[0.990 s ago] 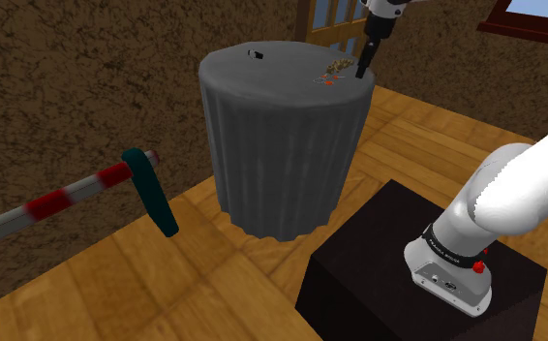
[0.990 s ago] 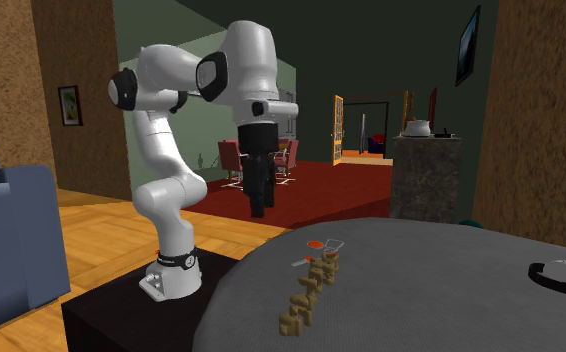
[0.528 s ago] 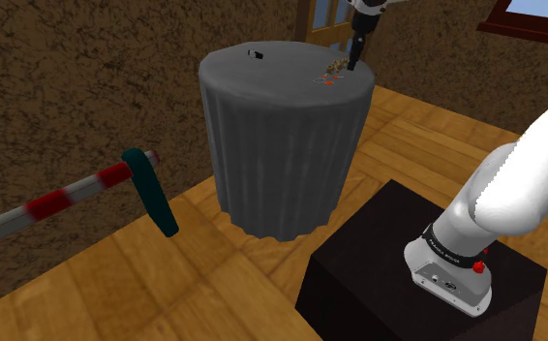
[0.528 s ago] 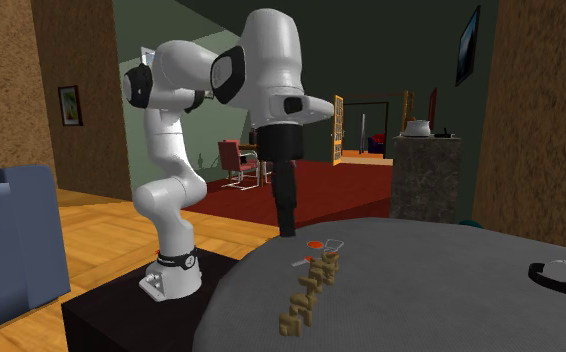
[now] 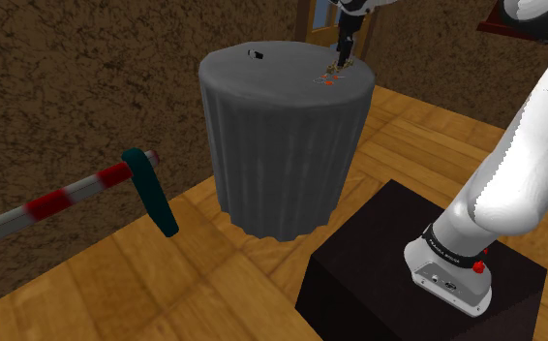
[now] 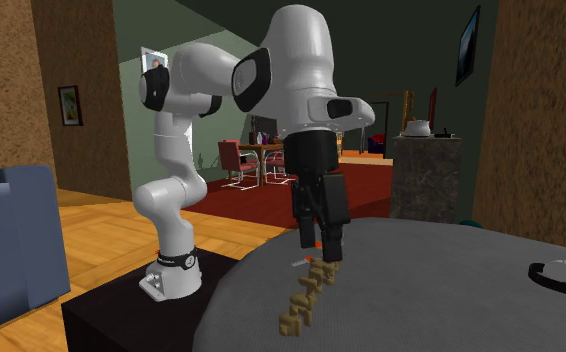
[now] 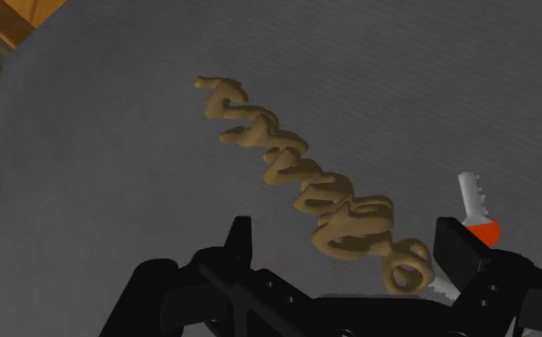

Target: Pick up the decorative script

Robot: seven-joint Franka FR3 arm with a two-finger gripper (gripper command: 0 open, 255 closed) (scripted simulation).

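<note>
I count one decorative script [image 7: 303, 177], a tan string of looping letters lying flat on the one round, grey-draped table [image 5: 282, 155], near the tabletop's rim at the shoulder view's right. My single gripper [image 7: 346, 233] hangs just above it. Its two black fingers [image 7: 239, 237] are spread wide and clasp nothing. In the wrist view the script's nearer end lies between them, and I see it touching neither. One key [image 7: 477, 215] with an orange head lies just beside that end, close to one finger. One small dark object [image 6: 556, 272] sits well apart across the tabletop. In the shoulder view, one red-and-white striped pole [image 5: 59, 199] stands beside the table.
</note>
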